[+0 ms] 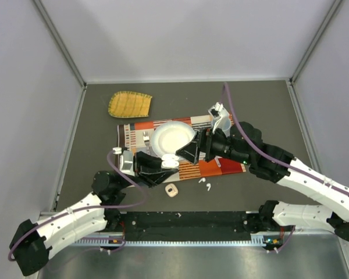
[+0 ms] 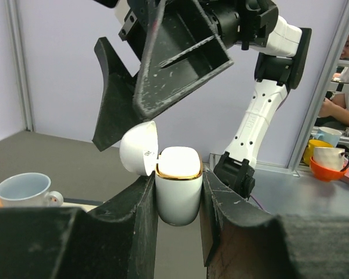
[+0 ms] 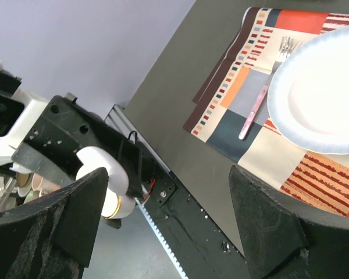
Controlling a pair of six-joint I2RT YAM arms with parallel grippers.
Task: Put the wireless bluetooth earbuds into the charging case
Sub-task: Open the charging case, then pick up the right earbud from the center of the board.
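Charging case point(image 2: 178, 192): upright, held up over the near-left part of the placemat point(image 1: 134, 135), lid point(image 2: 138, 148) swung back to the far side.
Left gripper point(image 1: 158, 163): fingers point(image 2: 141, 215) clenched on the case's two sides, low on the body, gold rim clear.
Right gripper point(image 1: 189, 150): spread wide, nothing between the fingers, hanging just above the open case.
Earbuds point(image 1: 201, 181): both loose on the bare worktop point(image 1: 267, 116), close together, just off the placemat's near edge, toward the worktop's near edge, apart from the case.
Step in hand: probably fetching the first earbud with the right gripper.
Doing it well: come straight down over one bud, pinch across the head rather than the thin stem, and avoid nudging its neighbour. Hold the case level, mouth up.
Poor view: case top washed out; wells probably empty, not certain.
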